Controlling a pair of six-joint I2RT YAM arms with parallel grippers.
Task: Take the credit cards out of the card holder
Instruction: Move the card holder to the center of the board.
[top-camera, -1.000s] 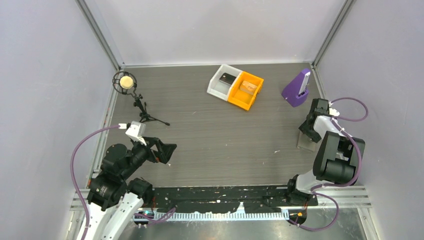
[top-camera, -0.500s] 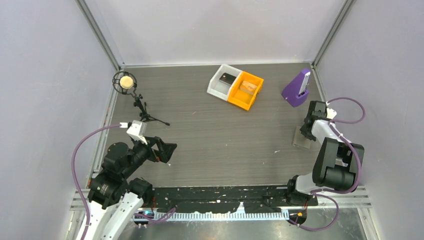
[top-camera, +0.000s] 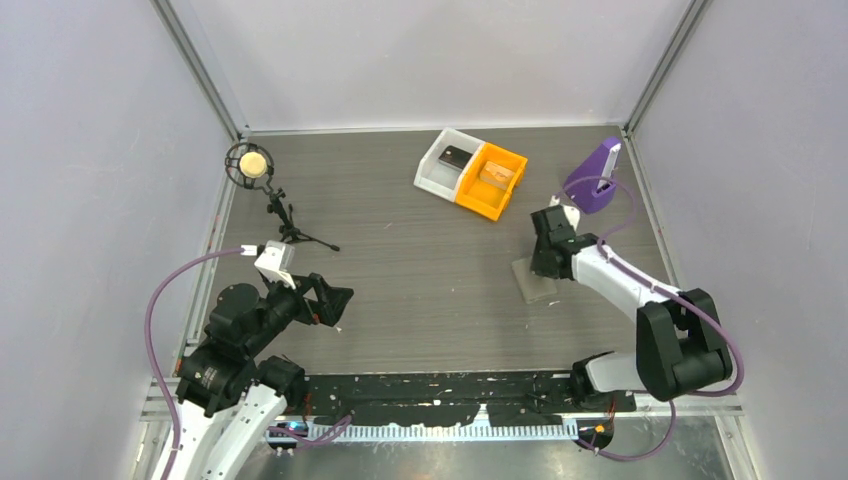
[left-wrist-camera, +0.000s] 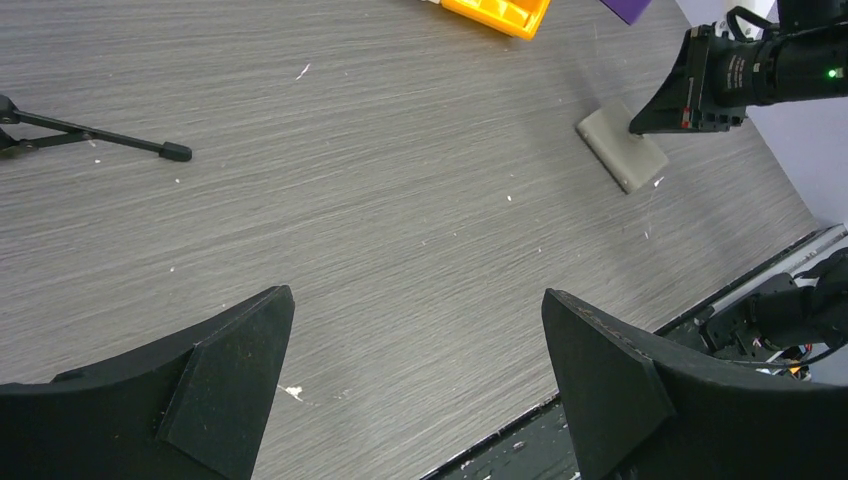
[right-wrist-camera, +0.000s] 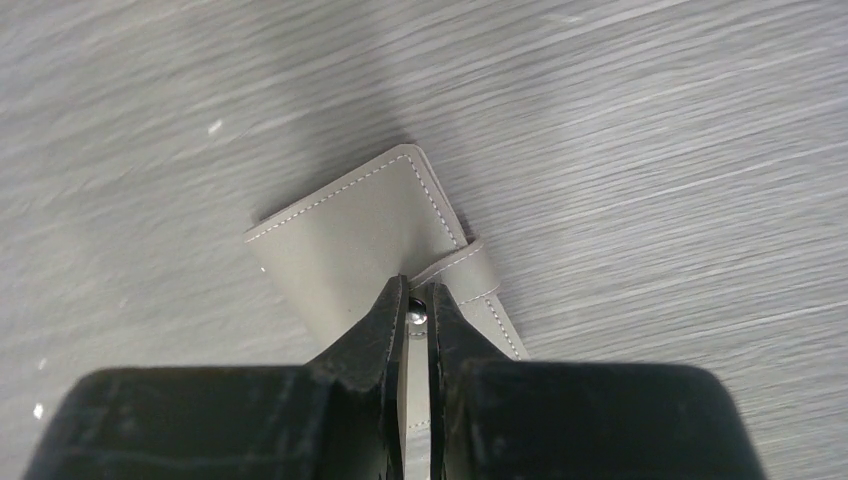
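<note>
Right wrist view looks straight down on the card holder (right-wrist-camera: 360, 245); it is closed, with the table (right-wrist-camera: 650, 150) around it, grey-brown side up, with its stitched tab wrapping over the right edge; the right claw (right-wrist-camera: 418, 300) has its tips set on the top face, just at the end of that tab; its fingers (right-wrist-camera: 385, 320) stand almost together, only a thin slit between them, and a small metal stud shows in the slit; whether they pinch the tab or merely press on it, I cannot tell. From the top external view the card holder (top-camera: 535, 280) is right of the table's middle, nearer than the orange bin (top-camera: 492, 180) and well apart from it, with the right claw (top-camera: 545, 262) reaching down onto its far end. The left wrist view shows the left claw (left-wrist-camera: 415, 300) with its fingers wide apart, gripping nothing, above bare table; the card holder (left-wrist-camera: 620, 150) is far off to its right, under the right claw (left-wrist-camera: 640, 125).
</note>
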